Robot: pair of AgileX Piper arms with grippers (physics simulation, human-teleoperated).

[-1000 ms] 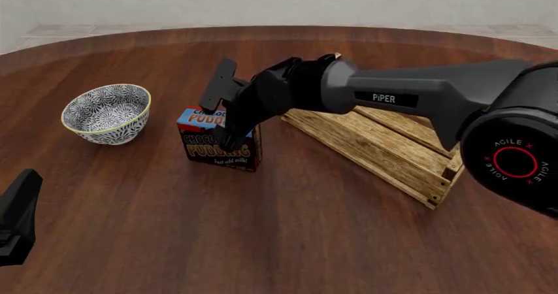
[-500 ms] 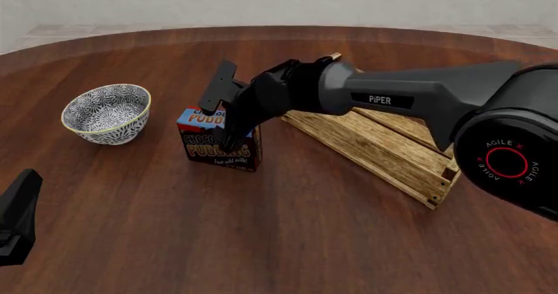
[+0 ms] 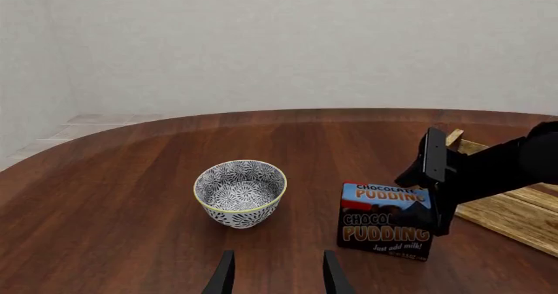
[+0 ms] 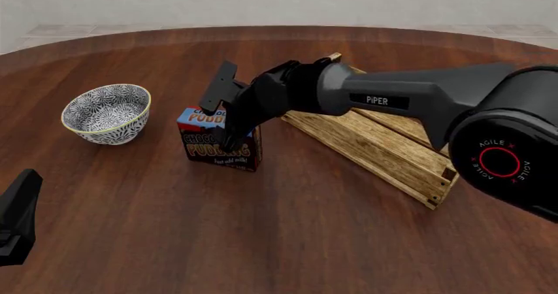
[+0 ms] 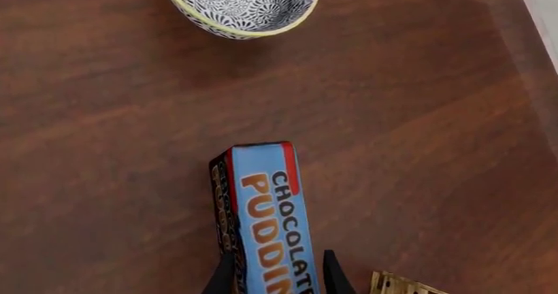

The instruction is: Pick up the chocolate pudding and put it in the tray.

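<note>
The pudding (image 4: 218, 144) stands upright on the table (image 4: 288, 228), between the bowl (image 4: 106, 113) and the tray (image 4: 383, 147), just beside the tray's left end.

The front view shows the right gripper (image 4: 229, 134) down over the carton's right end, but the arm hides how the fingers meet it. The right wrist view supplies this: looking down on the carton's blue top, one dark fingertip (image 5: 229, 276) lies beside each long face, the jaws still open around the carton and not yet gripping it. The carton's base appears to rest on the table; whether it is lifted cannot be told.

The left wrist view shows the carton's front lettering in part, with the right gripper covering its upper right corner. It also shows the left gripper (image 3: 276, 274): two fingers parted, nothing between them. In the front view the left gripper sits low at the left edge, well apart from the carton.
</note>
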